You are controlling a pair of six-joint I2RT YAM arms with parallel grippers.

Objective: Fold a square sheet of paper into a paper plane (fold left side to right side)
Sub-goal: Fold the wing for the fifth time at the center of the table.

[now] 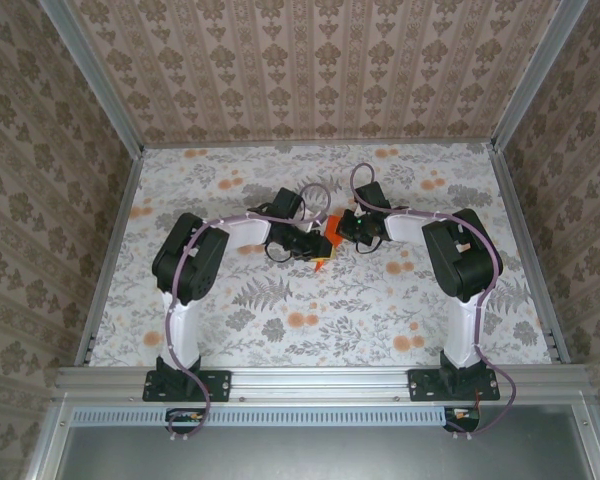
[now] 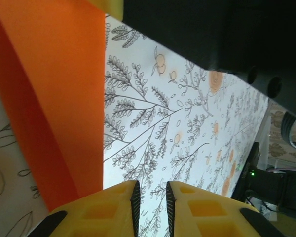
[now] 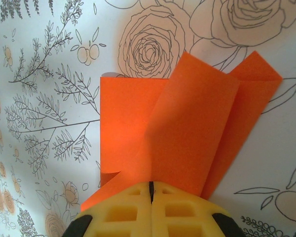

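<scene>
The square sheet of paper [image 3: 138, 123] is bright orange and partly folded, lying on the flowered table in the middle between both arms [image 1: 328, 230]. One flap [image 3: 197, 128] rises off it to my right gripper [image 3: 151, 183], whose yellow jaws are pressed shut on that flap's near edge. In the left wrist view the paper [image 2: 64, 98] runs down the left side, close to the camera. My left gripper [image 2: 152, 185] sits just right of it, with a narrow gap between the jaws and only table showing through.
The table [image 1: 310, 320] has a flower-printed covering. Patterned walls with metal rails close it in on three sides. The right arm's black body [image 2: 227, 34] hangs close over the left gripper. Open table lies in front of and behind the arms.
</scene>
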